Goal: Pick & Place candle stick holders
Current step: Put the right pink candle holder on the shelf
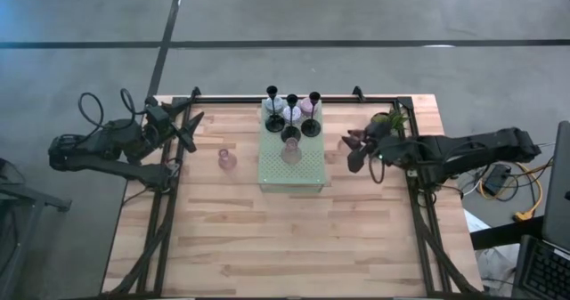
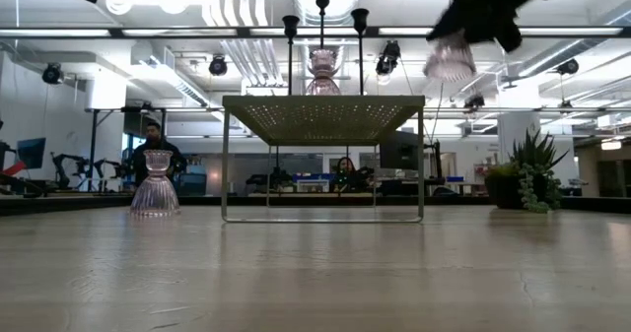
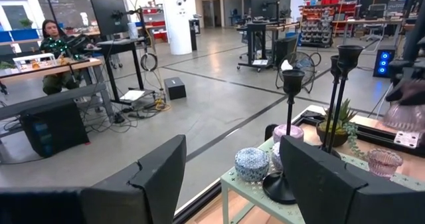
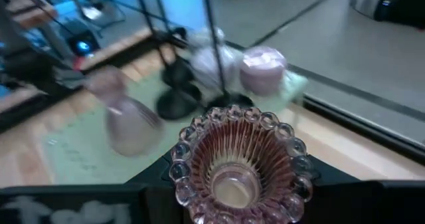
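A pink glass holder [image 4: 234, 164] is gripped between the closed fingers of the right gripper [image 1: 356, 149] and is carried in the air near the table's right edge, just beside the potted plant [image 1: 389, 120]. The transport step appears to be in hand; a lowering onto the pale green stand [image 1: 306, 173] is judged to be called for next, clear of the black holders [image 1: 291, 120] at the stand's far edge. Another pink holder [image 1: 226, 160] is left on the table beside the stand's left edge. The left gripper [image 1: 189, 127], fingers spread and empty, is held near the far left corner.
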### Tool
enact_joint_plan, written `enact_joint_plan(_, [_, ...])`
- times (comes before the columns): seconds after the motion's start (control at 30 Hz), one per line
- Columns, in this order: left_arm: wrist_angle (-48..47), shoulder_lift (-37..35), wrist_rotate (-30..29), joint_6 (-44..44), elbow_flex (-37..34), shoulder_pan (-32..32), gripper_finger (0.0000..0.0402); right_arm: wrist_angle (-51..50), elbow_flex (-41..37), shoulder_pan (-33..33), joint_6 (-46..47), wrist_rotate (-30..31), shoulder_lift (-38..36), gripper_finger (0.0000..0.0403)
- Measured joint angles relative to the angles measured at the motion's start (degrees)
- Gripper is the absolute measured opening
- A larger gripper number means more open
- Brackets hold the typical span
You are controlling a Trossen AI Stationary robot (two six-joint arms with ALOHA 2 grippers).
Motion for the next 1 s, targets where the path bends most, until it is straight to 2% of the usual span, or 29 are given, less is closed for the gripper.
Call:
enact_joint_plan(0.3, [0.2, 0.0, 0.0, 0.0, 0.0, 0.0, 0.0248, 0.1, 13.1, 2.2, -5.8, -2.1, 13.1, 0.0121])
enact_joint_plan(0.4, [0.2, 0.0, 0.0, 0.0, 0.0, 0.0, 0.0248, -0.1, 14.8, 4.1, -4.8, -1.3, 18.6, 0.0121])
enact_joint_plan(0.67, [0.2, 0.0, 0.0, 0.0, 0.0, 0.0, 0.0248, 0.0, 18.4, 9.3, -2.0, 7.1, 28.9, 0.0121])
enact_joint_plan(1.0, [0.2, 0.0, 0.0, 0.9, 0.0, 0.0, 0.0248, 0.1, 21.5, 9.9, -1.9, 7.8, 36.1, 0.0121])
